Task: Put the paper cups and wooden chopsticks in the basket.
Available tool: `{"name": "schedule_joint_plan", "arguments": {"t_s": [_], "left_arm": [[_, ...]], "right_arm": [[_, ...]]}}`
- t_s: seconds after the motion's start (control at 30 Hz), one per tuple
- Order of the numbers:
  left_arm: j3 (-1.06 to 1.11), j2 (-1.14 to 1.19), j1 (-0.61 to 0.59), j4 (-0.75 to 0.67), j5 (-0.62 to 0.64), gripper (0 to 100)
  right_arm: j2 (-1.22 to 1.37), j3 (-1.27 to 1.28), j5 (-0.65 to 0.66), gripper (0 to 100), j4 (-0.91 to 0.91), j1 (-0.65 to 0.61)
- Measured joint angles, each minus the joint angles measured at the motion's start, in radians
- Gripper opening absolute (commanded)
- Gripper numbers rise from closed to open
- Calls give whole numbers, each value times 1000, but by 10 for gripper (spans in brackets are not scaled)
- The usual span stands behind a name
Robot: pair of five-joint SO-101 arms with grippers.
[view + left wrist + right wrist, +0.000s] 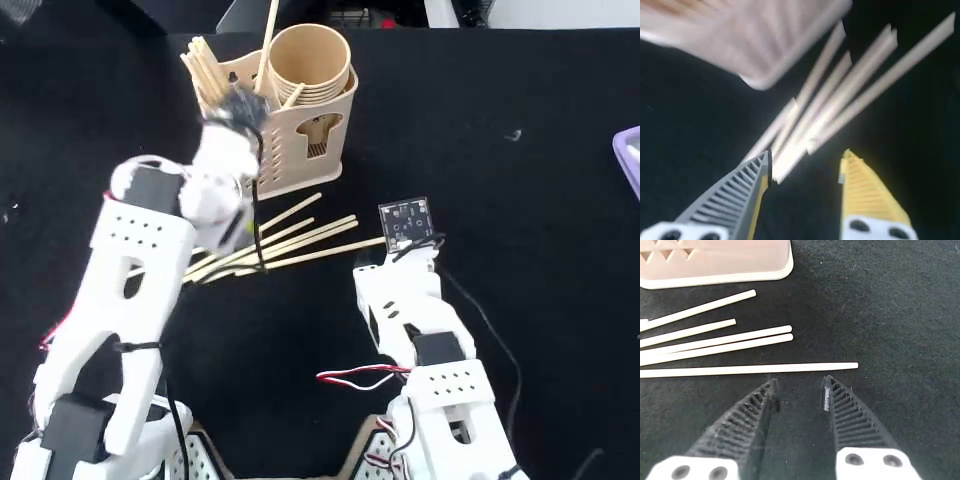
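The loose chopsticks (740, 369) were seen lying crosswise just ahead of the right gripper (799, 390), fingers parted; the left gripper (805, 167), likewise spread, was apparently poised over their far ends.

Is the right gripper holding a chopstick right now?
No, the right gripper is open and empty, and the nearest chopstick lies flat on the table just ahead of it.

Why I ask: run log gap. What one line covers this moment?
paper cups: in basket | chopsticks: some in basket, rest loose on table | left hand: open, over loose ones | right hand: open, empty
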Motion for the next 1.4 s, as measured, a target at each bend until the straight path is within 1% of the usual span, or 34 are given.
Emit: {"name": "schedule_joint_plan", "arguments": {"t_s": [0.1, 0.37, 0.4, 0.47, 0.6, 0.77, 0.87, 0.97, 1.1, 1.17, 1.27, 1.4], "left_arm": [[167, 0, -5, -123, -12, 246], [572, 0, 5, -672, -18, 250], [600, 5, 6, -718, -21, 250], [611, 29, 14, -764, -25, 250], [601, 123, 12, -789, -25, 248], [508, 253, 11, -793, -26, 246], [474, 293, 11, -792, -26, 245], [456, 310, 14, -769, -72, 238], [417, 318, 32, -707, -161, 155], [411, 319, 43, -681, -198, 130], [408, 319, 63, -644, -235, 120], [407, 319, 89, -612, -242, 119]], "right_arm": [[0, 0, 0, 152, 0, 0], [0, 0, 0, 152, 0, 0], [0, 0, 0, 152, 0, 0], [0, 0, 0, 152, 0, 0], [0, 0, 0, 152, 0, 0], [0, 0, 0, 152, 0, 0], [0, 0, 0, 152, 0, 0], [0, 0, 0, 152, 0, 0], [0, 0, 0, 152, 0, 0], [0, 0, 0, 152, 0, 0], [0, 0, 0, 152, 0, 0], [0, 0, 0, 152, 0, 0]]}}
